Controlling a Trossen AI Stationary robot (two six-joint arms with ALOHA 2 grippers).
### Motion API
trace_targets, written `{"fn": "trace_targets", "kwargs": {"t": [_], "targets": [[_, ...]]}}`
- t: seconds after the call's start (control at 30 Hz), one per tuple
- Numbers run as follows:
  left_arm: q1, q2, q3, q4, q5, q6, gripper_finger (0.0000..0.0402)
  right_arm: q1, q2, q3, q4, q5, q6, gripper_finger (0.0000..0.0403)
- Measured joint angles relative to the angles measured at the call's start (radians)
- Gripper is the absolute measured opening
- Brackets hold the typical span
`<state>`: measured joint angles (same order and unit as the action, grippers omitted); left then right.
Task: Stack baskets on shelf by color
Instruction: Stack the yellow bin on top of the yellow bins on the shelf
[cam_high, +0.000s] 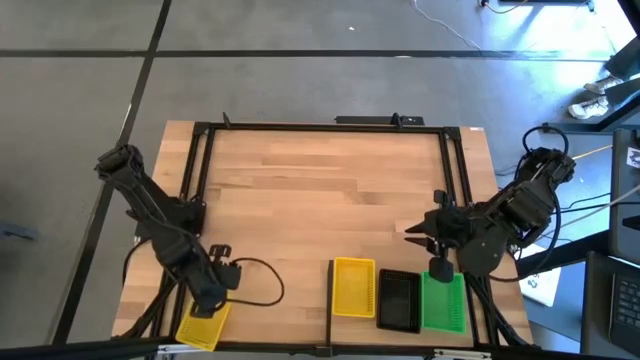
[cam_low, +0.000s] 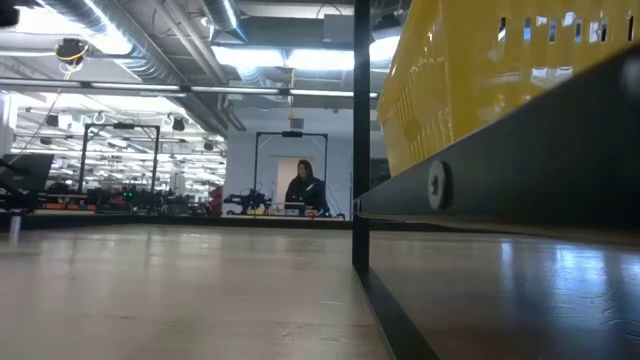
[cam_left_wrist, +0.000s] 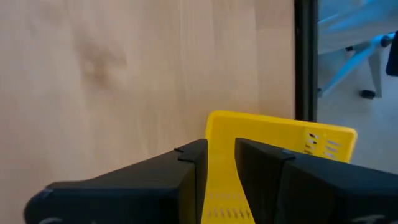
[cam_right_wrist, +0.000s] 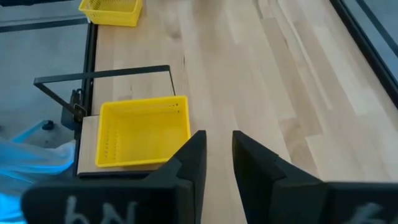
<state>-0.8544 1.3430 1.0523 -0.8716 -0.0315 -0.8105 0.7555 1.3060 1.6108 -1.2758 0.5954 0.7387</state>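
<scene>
The left gripper (cam_high: 212, 292) sits at the lower left of the high view, at the upper end of the loose basket (cam_high: 203, 327), a yellow one lying at the table (cam_high: 320, 190) edge. In the left wrist view its jaws stand slightly apart, above that basket (cam_left_wrist: 280, 134), with yellow showing in the gap. They are not clamped.

The shelf (cam_right_wrist: 87, 143) lies at the lower centre of the high view. It carries 3 baskets side by side: the yellow basket (cam_high: 353, 287) on the left, the black basket (cam_high: 399, 300) in the middle and the green basket (cam_high: 442, 302) on the right.

The right gripper (cam_high: 438, 264) hangs high over the table near the green basket's upper end. Its jaws are a little apart and hold nothing.

The low view shows the yellow basket (cam_low: 480, 70) at upper right and a person (cam_low: 303, 185) far off.
</scene>
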Motion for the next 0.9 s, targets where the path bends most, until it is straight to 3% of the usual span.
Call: {"fn": "trace_targets", "kwargs": {"t": [0.3, 0.47, 0.67, 0.9], "targets": [[-0.058, 0.000, -0.168, 0.134, 0.000, -0.027, 0.0073, 0.000, 0.000, 0.000, 0.000, 0.014, 0.019, 0.0074], [-0.059, 0.000, -0.214, 0.143, 0.009, -0.026, 0.0070, 0.000, 0.000, 0.000, 0.001, 0.014, 0.044, 0.0074], [-0.059, 0.000, -0.275, 0.266, 0.107, -0.026, 0.0073, 0.000, 0.000, 0.000, 0.002, 0.014, 0.045, 0.0074], [-0.059, 0.000, -0.307, 0.285, 0.098, -0.026, 0.0072, 0.000, 0.000, 0.000, 0.002, 0.016, 0.044, 0.0074]]}}
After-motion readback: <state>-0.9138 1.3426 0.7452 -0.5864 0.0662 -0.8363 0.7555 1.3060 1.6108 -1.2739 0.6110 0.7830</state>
